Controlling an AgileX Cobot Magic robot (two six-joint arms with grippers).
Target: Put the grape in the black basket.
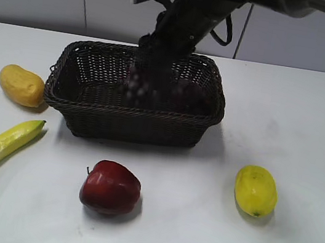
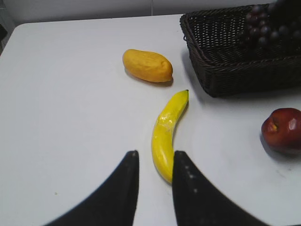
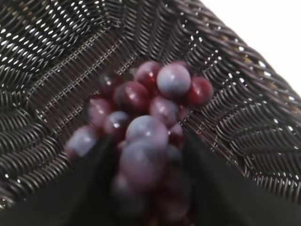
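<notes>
The right gripper (image 3: 148, 188) is reaching down into the large dark woven wicker basket (image 1: 131, 122), its two dark fingers (image 3: 94, 188) closed on either side of the bunch of small round red-purple and bluish-grey grapes (image 3: 146, 117). The bunch sits between them, clasped, inside the basket walls — whether it touches the basket floor cannot be told. In the exterior view the grapes (image 1: 141, 83) show blurred under the dark arm.

The left gripper (image 2: 154, 188) hangs well above the white table (image 2: 61, 117), jaws slightly apart and holding nothing. A glossy red apple (image 1: 110, 187) lies in front of the basket.
</notes>
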